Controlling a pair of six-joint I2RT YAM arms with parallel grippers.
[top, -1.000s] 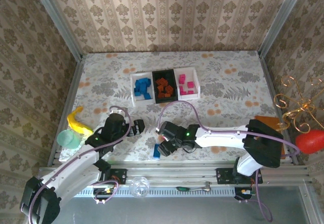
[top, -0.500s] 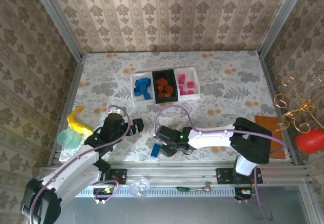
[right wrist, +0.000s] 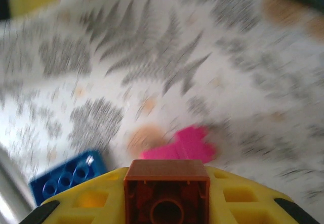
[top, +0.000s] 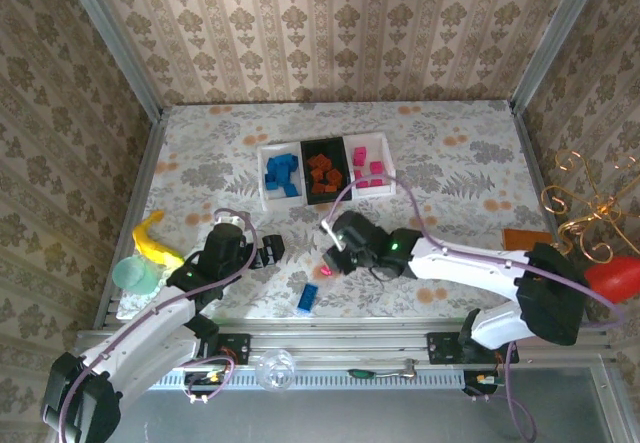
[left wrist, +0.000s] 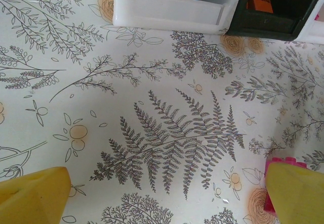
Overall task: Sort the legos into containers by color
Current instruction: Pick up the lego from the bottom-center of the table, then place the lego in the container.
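Right gripper [top: 333, 253] is clenched on a boxy orange-brown lego [right wrist: 167, 186], whose hollow underside faces the wrist camera. It hangs over the middle of the desk [top: 450, 163], a flat surface under a cloth printed with ferns and flowers, with metal rails along its edges. Wide bare room lies to the left and right of the containers [top: 262, 175]. These are three shallow rectangular trays joined in a row toward the far side: a white one with blue bricks, a black one with orange-brown bricks, and a white one with pink bricks. Left gripper [top: 268, 251] stands released, its yellow fingertips [left wrist: 35, 196] far apart above bare cloth. A glossy pink lego [top: 326, 268] lies on the desk just beside the right gripper. A studded blue lego [top: 308, 298] rests close to the near edge.
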